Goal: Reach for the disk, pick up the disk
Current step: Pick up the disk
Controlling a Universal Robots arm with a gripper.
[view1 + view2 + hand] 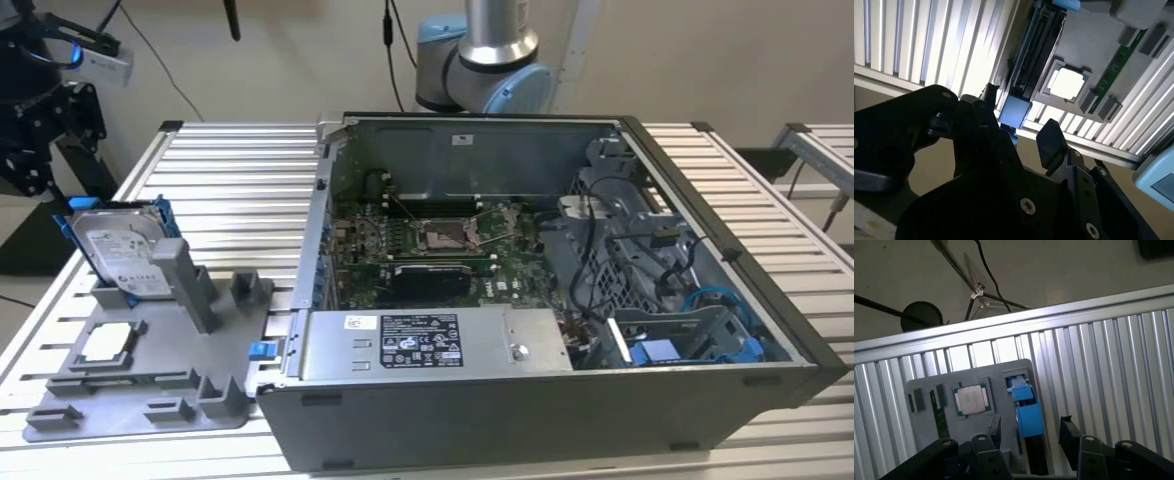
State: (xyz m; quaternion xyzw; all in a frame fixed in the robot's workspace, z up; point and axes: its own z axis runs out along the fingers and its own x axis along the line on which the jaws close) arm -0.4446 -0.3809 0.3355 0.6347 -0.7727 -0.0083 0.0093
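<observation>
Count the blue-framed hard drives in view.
1: the disk stands upright in the grey fixture at the exterior view's left. The computer case may hide others.

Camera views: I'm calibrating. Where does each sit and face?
Exterior view: off the arm, looking down on the open computer case and the disk; the arm's base shows.
First wrist view: on the wrist, facing past the gripper onto the disk.
Second wrist view: same, from another angle, past the gripper.
Both wrist views share disk, chip, fingers.
</observation>
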